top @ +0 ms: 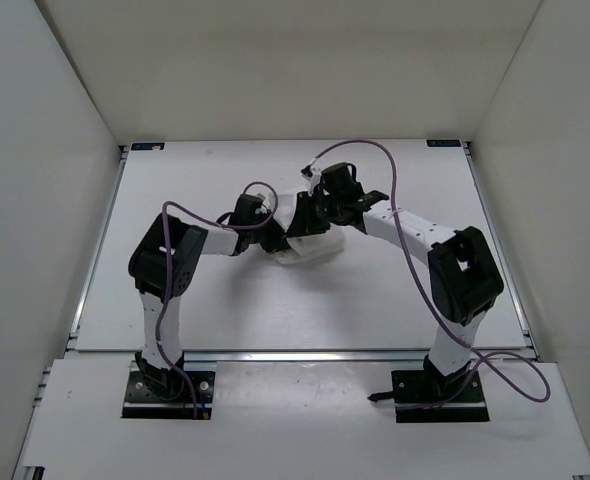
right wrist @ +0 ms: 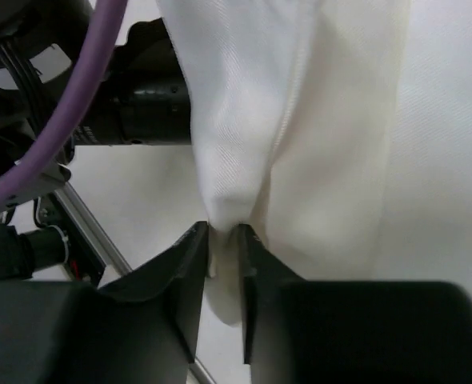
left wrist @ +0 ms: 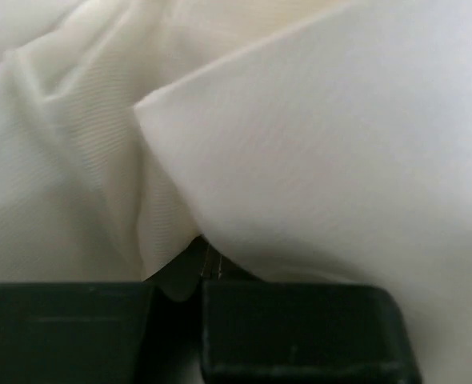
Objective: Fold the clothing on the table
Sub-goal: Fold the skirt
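Observation:
The white clothing (top: 311, 250) is bunched at the middle of the table (top: 225, 310), part of it lifted between the two arms. In the left wrist view, ribbed folds of the clothing (left wrist: 316, 144) fill the frame, and my left gripper (left wrist: 200, 276) is shut on an edge of it. My right gripper (right wrist: 224, 236) pinches a narrow fold of the clothing (right wrist: 300, 120), with cloth filling the small gap between its fingertips. From above, my left gripper (top: 275, 238) and right gripper (top: 311, 216) sit close together over the garment, hiding much of it.
A silver rail (top: 305, 354) runs along the table's near edge, and rails line both sides. White walls (top: 35, 150) enclose the table on three sides. Purple cables (top: 375, 148) loop above the arms. The left arm's wrist (right wrist: 140, 104) shows close by in the right wrist view.

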Robot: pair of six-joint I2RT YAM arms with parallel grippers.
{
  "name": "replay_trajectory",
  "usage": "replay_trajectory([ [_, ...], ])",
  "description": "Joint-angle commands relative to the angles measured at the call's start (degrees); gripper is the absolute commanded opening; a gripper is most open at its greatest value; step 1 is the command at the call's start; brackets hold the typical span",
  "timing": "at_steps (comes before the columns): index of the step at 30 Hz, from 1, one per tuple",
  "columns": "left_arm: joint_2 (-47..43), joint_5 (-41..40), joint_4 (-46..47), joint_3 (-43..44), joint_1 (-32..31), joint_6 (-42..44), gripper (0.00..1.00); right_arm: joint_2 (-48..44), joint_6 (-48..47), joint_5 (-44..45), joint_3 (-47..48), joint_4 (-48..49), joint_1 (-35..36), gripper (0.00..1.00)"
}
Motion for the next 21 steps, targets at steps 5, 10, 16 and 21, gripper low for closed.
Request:
replay_trajectory([
  [5,-14.30,5.31,2.82,-10.09,8.71,-5.27,0.00,0.06,2.48,-3.96,4.52,1.76,-2.66,0.55],
  [10,-26.35,8.90,2.91,-13.62,16.02,-4.57,0.12,-3.02,5.12,-8.02,5.84,8.43,-4.59,0.77],
  [16,-34.46,10.59,-0.96,-11.96,19.28,-1.06,0.31,0.04,1.17,-5.02,8.13,4.23,-6.16,0.41],
  [21,-32.62,11.82,7.98,-12.20,12.88,-0.86,0.00,4.27,-2.34,-4.67,4.89,3.60,-5.65,0.00],
])
